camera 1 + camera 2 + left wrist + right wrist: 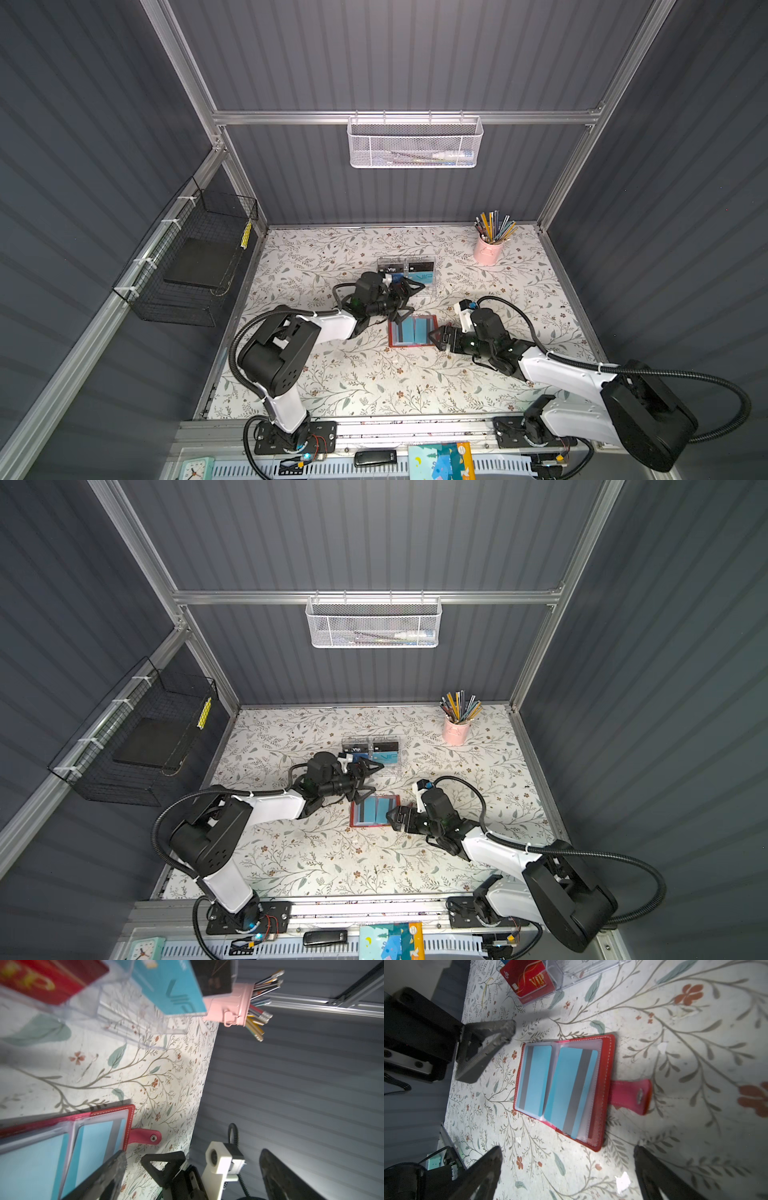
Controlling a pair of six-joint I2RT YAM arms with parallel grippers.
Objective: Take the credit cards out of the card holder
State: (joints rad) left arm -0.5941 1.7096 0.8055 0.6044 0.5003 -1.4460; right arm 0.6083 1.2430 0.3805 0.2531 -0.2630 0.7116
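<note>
Right arm (648, 419): black elbow housing closest to the lens, at 5 o'clock of the counter (374, 382), forearm reaching toward 10 o'clock; the right jaws stand spread wide and empty, just at 3 o'clock of the card holder, over its strap side

Left arm (274, 353): based at 7 o'clock, forearm reaching toward 2 o'clock; the left jaws stand wide and empty at 11 o'clock of the holder, with the nearer finger just beside that corner and apart from it

Card holder (607, 1059): red, lying open and flat at mid-counter, with pink-red strap tab (631, 1095) flat on the counter at its 3 o'clock edge

Credit cards (564, 1084): two, light blue, grey stripe up, one in a clear sleeve on each side of the fold

Clear rack (112, 1009): at 12 o'clock of the holder, near it, holding red, teal and dark VIP cards

Pink cup (488, 249): upright, full of pencils, at 1 o'clock, near the back corner
</note>
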